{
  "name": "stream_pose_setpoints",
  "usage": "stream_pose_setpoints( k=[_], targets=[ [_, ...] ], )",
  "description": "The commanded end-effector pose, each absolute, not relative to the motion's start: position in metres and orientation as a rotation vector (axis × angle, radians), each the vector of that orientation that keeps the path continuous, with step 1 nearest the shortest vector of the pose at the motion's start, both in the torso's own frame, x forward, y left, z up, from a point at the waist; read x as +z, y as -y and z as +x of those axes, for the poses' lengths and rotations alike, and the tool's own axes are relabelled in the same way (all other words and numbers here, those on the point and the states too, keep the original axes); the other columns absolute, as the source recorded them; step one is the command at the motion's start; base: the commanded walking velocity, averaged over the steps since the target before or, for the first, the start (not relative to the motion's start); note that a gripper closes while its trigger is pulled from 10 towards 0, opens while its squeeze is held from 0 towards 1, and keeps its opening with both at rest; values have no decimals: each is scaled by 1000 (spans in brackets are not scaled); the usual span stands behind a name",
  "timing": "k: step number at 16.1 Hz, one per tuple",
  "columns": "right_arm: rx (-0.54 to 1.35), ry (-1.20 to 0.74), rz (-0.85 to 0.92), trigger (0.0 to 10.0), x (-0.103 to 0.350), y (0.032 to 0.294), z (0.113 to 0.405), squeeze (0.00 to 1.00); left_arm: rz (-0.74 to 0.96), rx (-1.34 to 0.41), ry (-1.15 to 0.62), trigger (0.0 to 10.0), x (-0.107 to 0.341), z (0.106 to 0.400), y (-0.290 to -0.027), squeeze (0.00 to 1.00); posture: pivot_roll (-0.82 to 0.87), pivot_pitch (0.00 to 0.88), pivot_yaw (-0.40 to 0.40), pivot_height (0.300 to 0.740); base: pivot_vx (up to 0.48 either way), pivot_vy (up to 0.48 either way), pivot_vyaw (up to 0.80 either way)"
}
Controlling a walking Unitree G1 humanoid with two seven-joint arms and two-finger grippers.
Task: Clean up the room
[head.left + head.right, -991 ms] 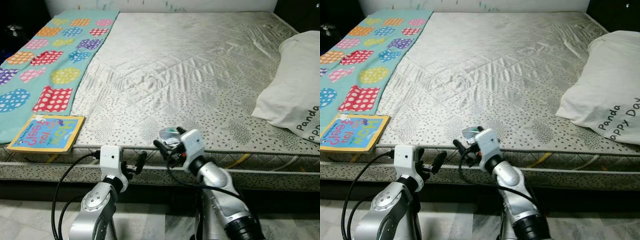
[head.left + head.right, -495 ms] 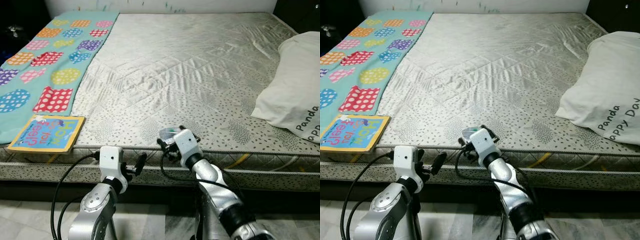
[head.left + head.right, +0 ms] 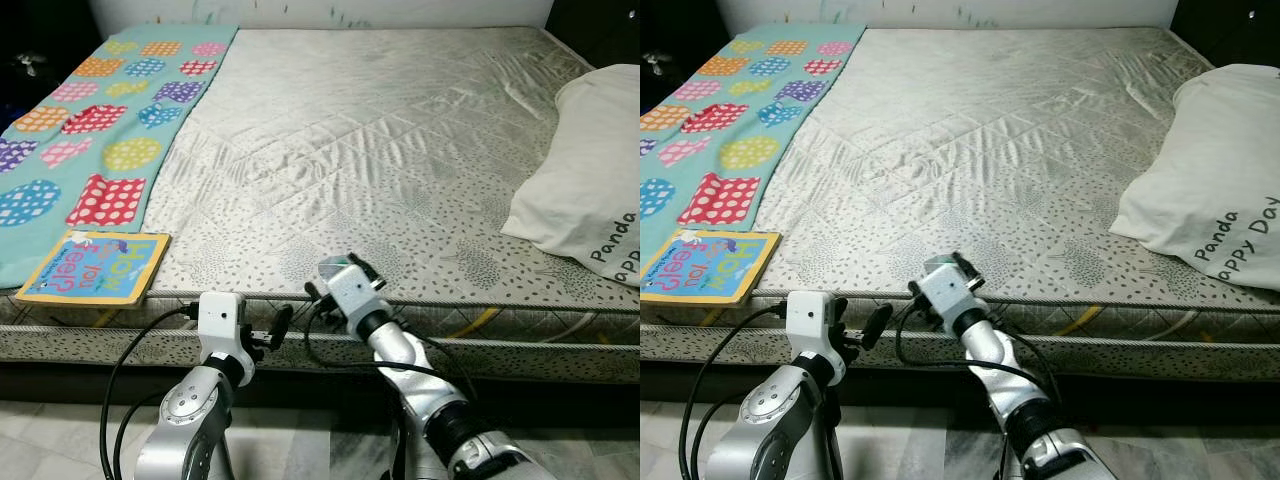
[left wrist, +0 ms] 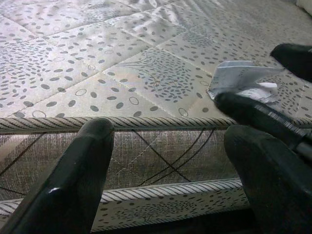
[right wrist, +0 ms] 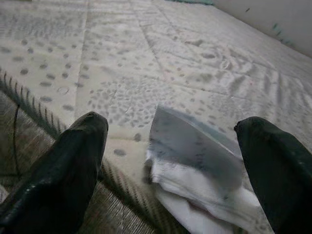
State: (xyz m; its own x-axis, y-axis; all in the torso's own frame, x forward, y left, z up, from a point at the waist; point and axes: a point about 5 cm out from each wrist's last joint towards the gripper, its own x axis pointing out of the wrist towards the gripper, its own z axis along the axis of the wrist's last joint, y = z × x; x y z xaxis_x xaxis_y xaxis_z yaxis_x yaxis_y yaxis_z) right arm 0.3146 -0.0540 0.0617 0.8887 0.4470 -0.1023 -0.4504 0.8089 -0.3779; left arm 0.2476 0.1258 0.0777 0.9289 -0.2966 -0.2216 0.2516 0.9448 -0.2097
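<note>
Wrapper: crumpled white and grey paper wrapper (image 5: 195,161) on front edge of patterned grey quilted mattress (image 3: 380,150).
Right gripper (image 5: 170,161): fingers apart, straddling wrapper; shifted leftward over the last second.
Left gripper (image 4: 165,161): fingers apart, empty, facing mattress side.
Meaning: lined up, grasp probably next.
</note>
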Motion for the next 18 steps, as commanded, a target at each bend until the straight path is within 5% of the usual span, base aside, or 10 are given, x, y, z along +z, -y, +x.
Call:
stream_pose_setpoints(
  k=[1,9,10,11,12,18],
  targets=[
    [479,7,-435,9843,64,51,317,0,-170,-291,-254,10000,79,247,-126,0,-4,0,6,470,0,0,0],
    [373,-54,-559,10000,57,60,326,0,-173,-287,-254,10000,79,247,-125,0,-1,0,2,470,0,0,0],
    [367,-65,-566,4745,56,62,326,0,-174,-287,-254,10000,79,247,-125,0,-1,0,2,470,0,0,0],
    [366,-65,-566,4745,56,62,327,0,-174,-287,-254,10000,79,247,-125,0,-1,0,2,470,0,0,0],
    [364,-69,-575,0,56,63,327,0,-175,-288,-254,10000,79,247,-125,0,-2,0,1,470,0,0,0],
    [352,-107,-595,0,51,68,327,0,-174,-287,-252,10000,79,249,-125,0,-3,0,3,470,0,0,0]
  ],
)
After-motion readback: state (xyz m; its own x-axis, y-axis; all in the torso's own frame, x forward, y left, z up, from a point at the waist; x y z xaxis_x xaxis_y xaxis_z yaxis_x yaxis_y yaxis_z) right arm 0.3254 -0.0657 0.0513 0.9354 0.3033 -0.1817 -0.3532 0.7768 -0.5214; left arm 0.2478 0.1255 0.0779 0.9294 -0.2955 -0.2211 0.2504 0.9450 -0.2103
